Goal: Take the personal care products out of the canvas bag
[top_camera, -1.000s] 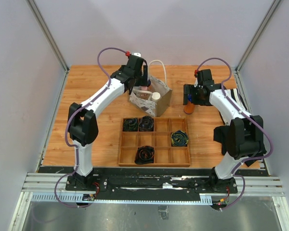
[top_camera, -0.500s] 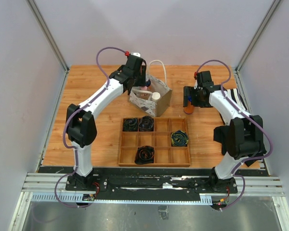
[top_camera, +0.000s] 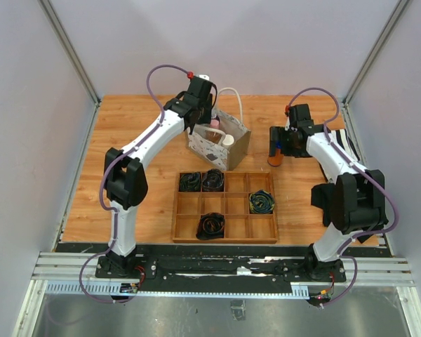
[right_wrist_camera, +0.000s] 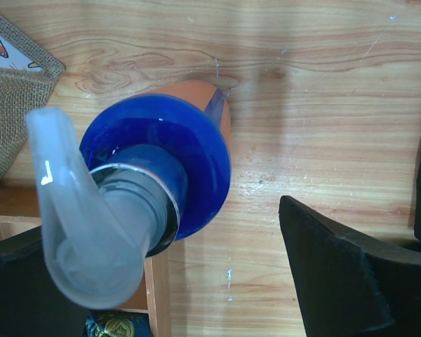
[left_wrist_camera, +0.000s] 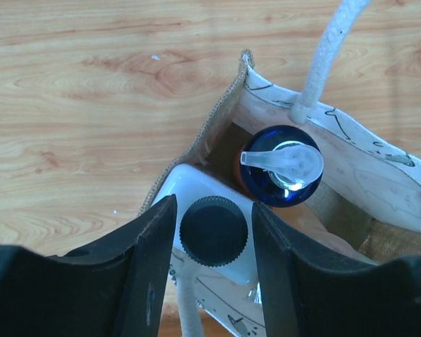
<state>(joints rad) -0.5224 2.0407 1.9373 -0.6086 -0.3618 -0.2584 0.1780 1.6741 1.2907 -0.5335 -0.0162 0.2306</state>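
Inside the off-white printed canvas bag (left_wrist_camera: 379,182), the left pincer (left_wrist_camera: 212,208) stands spread just either side of the ribbed dark cap (left_wrist_camera: 213,230) of the white squarish bottle (left_wrist_camera: 186,186), not yet pinching. The bottle looks stiff and light, and is best gripped at the cap. The right pincer (right_wrist_camera: 161,225) gapes around the orange blue-capped pump bottle (right_wrist_camera: 189,91) outside.

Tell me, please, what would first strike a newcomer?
The off-white speckled canvas bag at back centre draws the eye, the left jaws straddling the dark cap of a white squarish bottle inside it. To its right, an orange bottle with a blue pump cap stands on the wooden table between the open right jaws.
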